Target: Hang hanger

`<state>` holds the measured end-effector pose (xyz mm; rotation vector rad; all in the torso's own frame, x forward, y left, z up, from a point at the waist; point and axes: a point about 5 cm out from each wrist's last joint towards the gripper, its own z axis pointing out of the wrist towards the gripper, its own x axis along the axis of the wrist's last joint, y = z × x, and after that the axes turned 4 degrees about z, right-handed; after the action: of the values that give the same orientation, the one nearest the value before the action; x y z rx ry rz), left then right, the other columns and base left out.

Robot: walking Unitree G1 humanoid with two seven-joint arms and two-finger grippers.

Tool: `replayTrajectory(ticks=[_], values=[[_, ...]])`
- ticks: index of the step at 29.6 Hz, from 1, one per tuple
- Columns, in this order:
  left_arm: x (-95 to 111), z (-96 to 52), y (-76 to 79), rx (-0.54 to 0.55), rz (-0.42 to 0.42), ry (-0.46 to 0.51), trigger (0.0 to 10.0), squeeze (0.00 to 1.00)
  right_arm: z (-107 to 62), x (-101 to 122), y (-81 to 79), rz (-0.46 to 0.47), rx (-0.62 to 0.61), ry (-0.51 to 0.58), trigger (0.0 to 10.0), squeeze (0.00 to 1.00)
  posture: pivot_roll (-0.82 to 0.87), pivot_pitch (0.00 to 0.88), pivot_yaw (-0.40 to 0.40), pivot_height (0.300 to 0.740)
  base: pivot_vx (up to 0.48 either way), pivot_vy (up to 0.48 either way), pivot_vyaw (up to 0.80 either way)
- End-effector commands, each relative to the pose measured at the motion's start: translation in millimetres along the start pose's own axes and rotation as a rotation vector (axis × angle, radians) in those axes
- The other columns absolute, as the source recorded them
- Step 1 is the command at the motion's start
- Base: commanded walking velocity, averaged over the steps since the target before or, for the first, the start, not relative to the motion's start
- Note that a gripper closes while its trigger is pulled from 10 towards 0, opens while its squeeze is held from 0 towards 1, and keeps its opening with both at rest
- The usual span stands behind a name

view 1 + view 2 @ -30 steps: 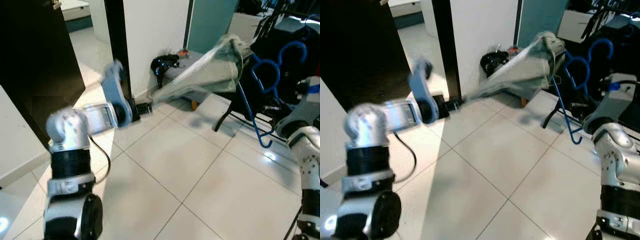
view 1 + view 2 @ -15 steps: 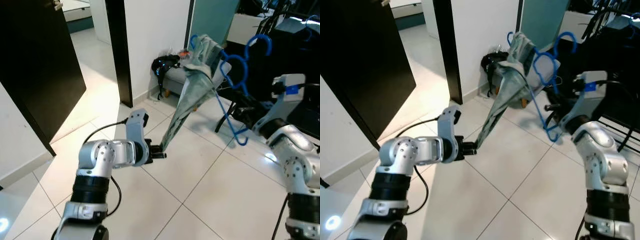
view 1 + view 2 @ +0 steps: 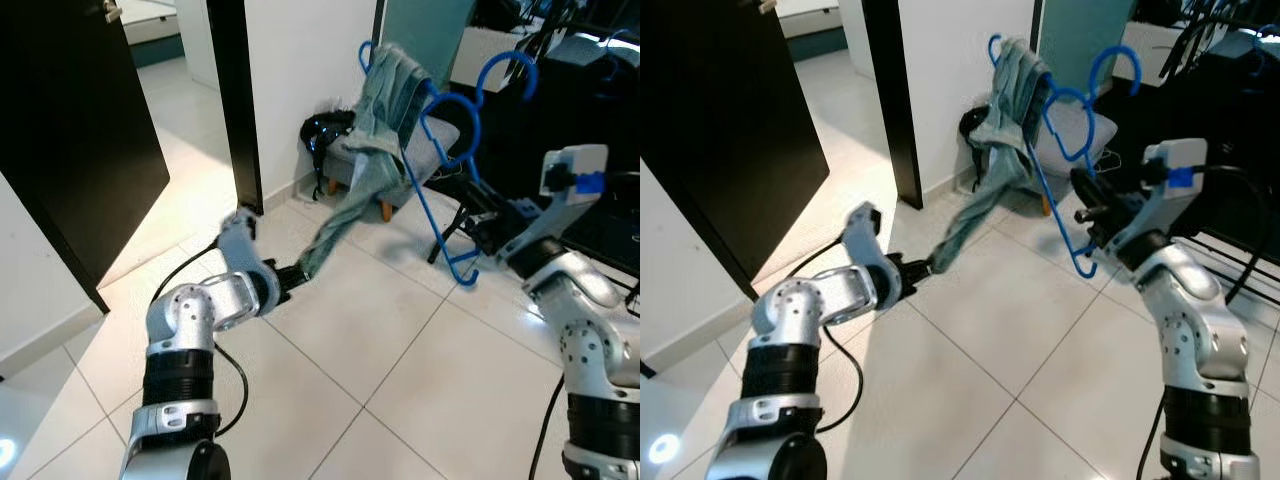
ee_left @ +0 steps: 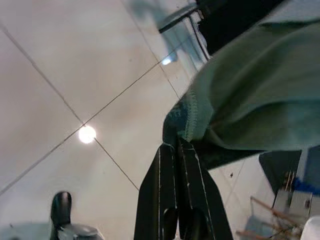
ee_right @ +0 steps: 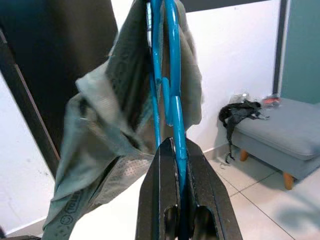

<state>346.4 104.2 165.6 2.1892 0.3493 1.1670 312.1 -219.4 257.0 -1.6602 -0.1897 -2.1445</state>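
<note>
A blue plastic hanger stands nearly upright over the tiled floor. My right gripper is shut on its lower bar, as the right wrist view confirms for the gripper and hanger. A grey-green garment is draped over the hanger's top and trails down to the left. My left gripper is shut on the garment's lower end, low above the floor. In the left wrist view the gripper pinches the hem of the garment.
A black door stands open at the left beside a dark door frame and a white wall. A grey bench with a black object stands behind the garment. A dark rack with more blue hangers is at the right.
The hanger has moved left. The garment now droops instead of being pulled taut. My left gripper has come lower, still holding the hem.
</note>
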Motion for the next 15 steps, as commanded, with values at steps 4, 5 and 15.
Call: replayTrajectory(ticks=[4,5,15], values=[[-16,-0.9,-21.0,0.059,-0.128,-0.045,10.0,1.00,-2.9,5,-5.0,-0.021,0.049,0.023,10.0,0.00,-0.01,0.096,0.006,0.740,0.000,0.000,0.00],[-23,-2.4,-24.1,0.049,-0.167,-0.068,10.0,1.00,-3.8,5,-7.0,-0.027,0.076,0.014,10.0,0.00,0.00,0.095,0.006,0.740,0.000,0.000,0.00],[-13,-26.2,-28.6,-0.150,0.127,-0.131,10.0,1.00,-9.0,7,-11.9,-0.038,0.190,-0.012,10.0,0.00,0.00,0.101,0.001,0.740,0.000,0.000,0.00]])
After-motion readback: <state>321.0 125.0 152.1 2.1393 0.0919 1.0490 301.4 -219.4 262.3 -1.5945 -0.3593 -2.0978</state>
